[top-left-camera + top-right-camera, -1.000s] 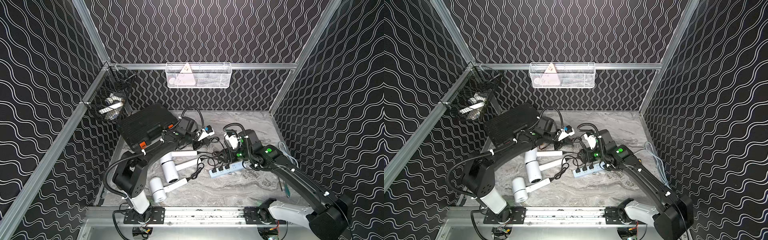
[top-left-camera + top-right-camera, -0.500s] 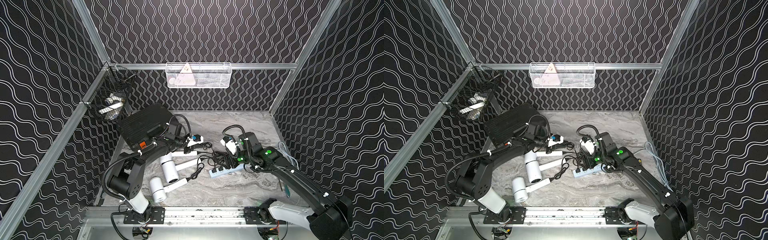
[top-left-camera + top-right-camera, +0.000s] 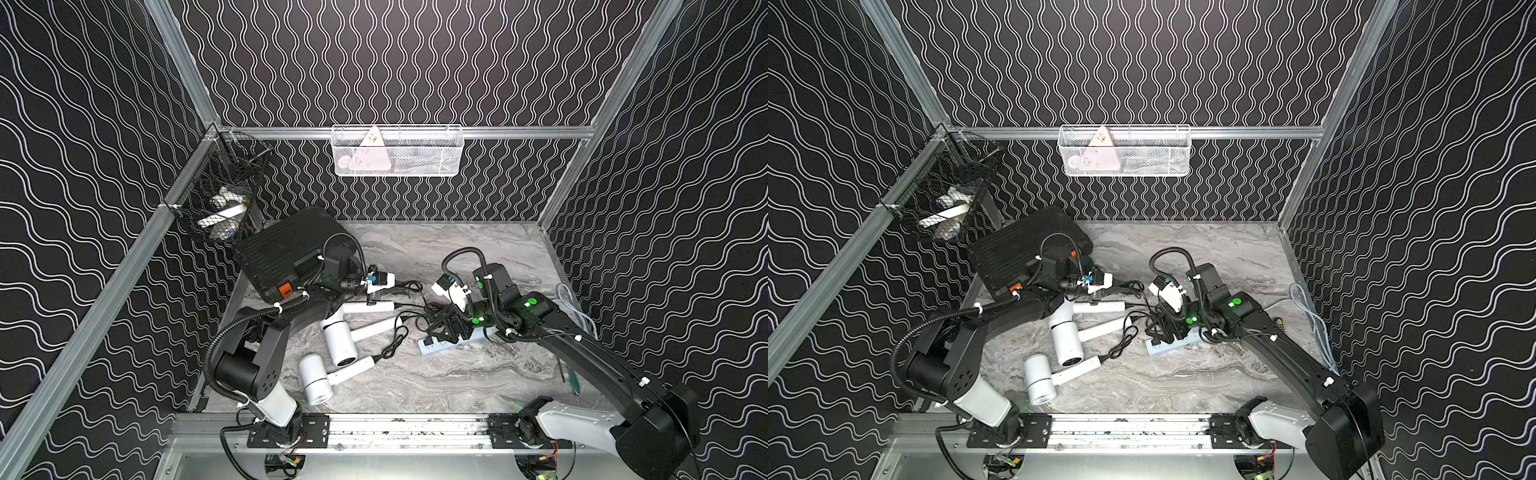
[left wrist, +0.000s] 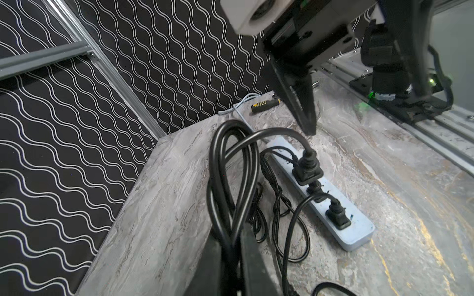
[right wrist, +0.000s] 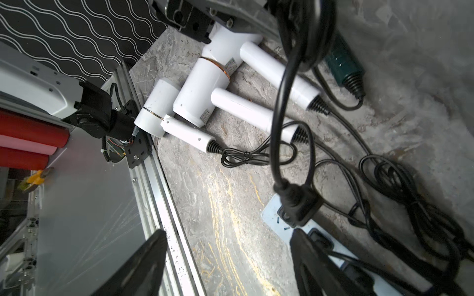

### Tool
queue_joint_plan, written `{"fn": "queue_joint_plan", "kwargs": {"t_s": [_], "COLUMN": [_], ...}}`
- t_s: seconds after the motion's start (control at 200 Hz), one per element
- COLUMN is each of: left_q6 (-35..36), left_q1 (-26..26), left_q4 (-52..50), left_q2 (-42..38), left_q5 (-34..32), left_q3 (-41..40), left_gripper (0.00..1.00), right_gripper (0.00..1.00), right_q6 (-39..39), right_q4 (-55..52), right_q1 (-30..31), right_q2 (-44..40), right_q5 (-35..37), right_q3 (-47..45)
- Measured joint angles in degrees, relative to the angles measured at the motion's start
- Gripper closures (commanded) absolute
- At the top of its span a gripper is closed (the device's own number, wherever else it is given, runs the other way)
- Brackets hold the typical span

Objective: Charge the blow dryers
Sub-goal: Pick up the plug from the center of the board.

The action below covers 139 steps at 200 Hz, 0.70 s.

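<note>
fingers (image 4: 254,266) of the left gripper (image 4: 232,269) clamp a thick black cord (image 4: 218,164), the arm stretched low past the black case (image 3: 282,245). the right gripper (image 5: 227,235) hangs spread wide just above the power strip (image 5: 272,216). the blow dryers (image 3: 340,345) lie side by side on the table (image 3: 457,382) beside the left arm.

Tangled cords (image 5: 420,217) crowd the power strip (image 3: 434,347) (far side); bare table (image 3: 457,382) lies open toward the rail (image 3: 395,428).

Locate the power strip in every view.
In a top view: power strip right of centre.
In a top view: strip, same spot.
Left wrist: strip beyond the cord loop.
Right wrist: strip under the thick plug.
Shared landmark: black plugs in it.
</note>
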Motion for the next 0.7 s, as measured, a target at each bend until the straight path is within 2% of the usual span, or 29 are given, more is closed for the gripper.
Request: {"fn": "queue_joint_plan", "kwargs": {"t_s": [0.09, 0.21, 0.305, 0.47, 0.495, 0.575, 0.696], "left_q6": [5.05, 19.58, 26.86, 29.97, 30.25, 30.97, 31.85], "left_q1": [0.0, 0.0, 0.0, -0.02, -0.09, -0.28, -0.85], "left_q4": [-7.1, -26.38, -36.06, -40.35, -40.79, -41.59, -42.69], "left_q2": [-0.55, 0.72, 1.81, 1.77, 1.73, 1.57, 1.57], "left_q5": [2.51, 4.98, 5.57, 5.55, 5.55, 5.4, 4.96], "left_q3": [3.41, 11.56, 13.05, 11.61, 11.61, 11.61, 11.61], "left_gripper": [1.0, 1.0, 1.0, 1.0, 1.0, 1.0, 1.0], "right_gripper": [0.19, 0.21, 0.24, 0.29, 0.33, 0.56, 0.57], "right_q6": [-2.43, -5.42, -8.02, -10.97, -11.21, -12.15, -12.46], "right_q4": [2.45, 2.71, 1.01, 0.02, -0.07, -0.33, -0.59], "right_q1": [-0.04, -0.02, -0.04, -0.07, -0.07, -0.07, 0.02], "right_q2": [-1.4, -0.46, 1.84, 4.07, 4.35, 5.25, 6.21], "right_q5": [-0.57, -1.2, -2.08, -4.31, -4.44, -4.81, -4.9], "right_q3": [-0.83, -0.42, 1.03, 1.51, 1.62, 2.25, 2.8]}}
